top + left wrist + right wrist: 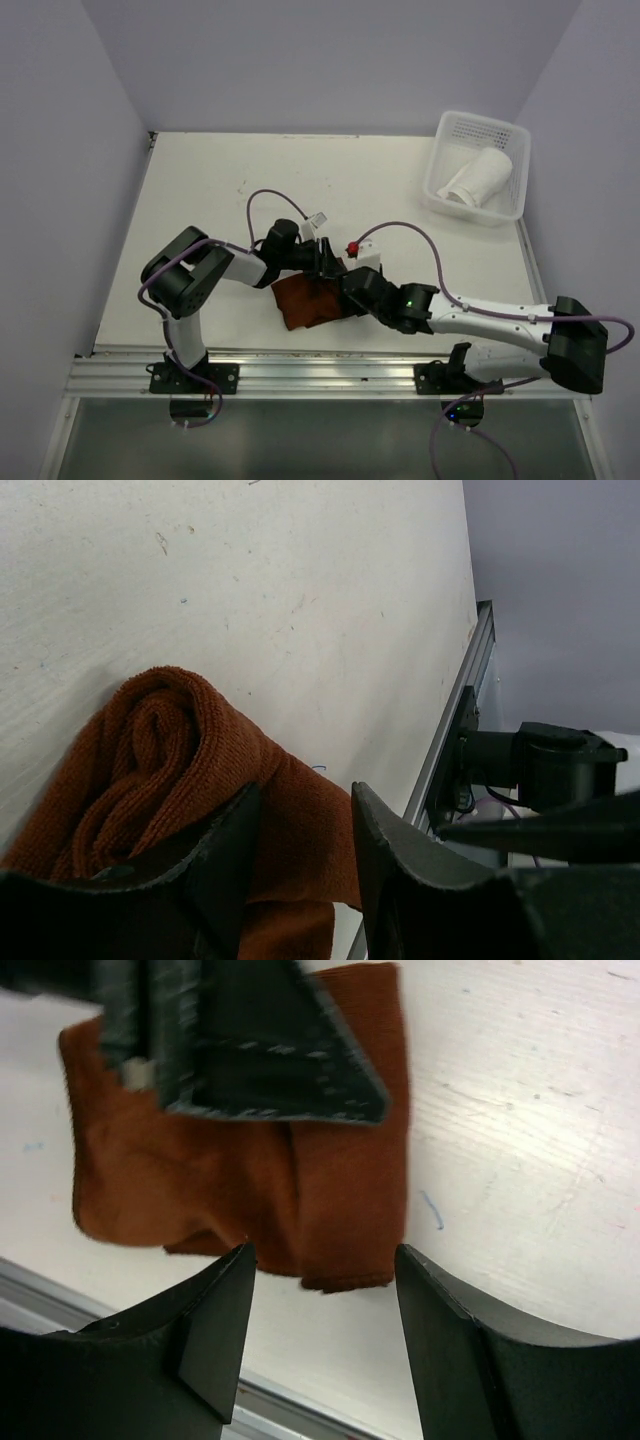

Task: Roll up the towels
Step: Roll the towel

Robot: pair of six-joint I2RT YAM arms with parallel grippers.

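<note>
Left gripper first: open at a moderate gap, fingers low over the rust towel, cloth showing between them but nothing clamped. Cannot tell whether the tips actually touch the fabric. Right gripper: spread wide, holding nothing, poised at the towel's right edge, close to its partner.

Progress, as a judgement: somewhat past the start, well short of the end.

Done, by the look of it: one white towel, rolled into a cylinder and lying in the white basket at the far right corner of the bench.

In hand: the rust towel, lying near the front edge of the bench between the two arms. Only partly rolled, with one end coiled into a loose, fat spiral in the left wrist view. Remainder flat and slightly rumpled, with a fold down the middle in the right wrist view.

Left to do, most likely: carrying the coil across the flat part, keeping it tight and even, then probably placing the roll beside the white one. No further towels visible anywhere on the bench.
</note>
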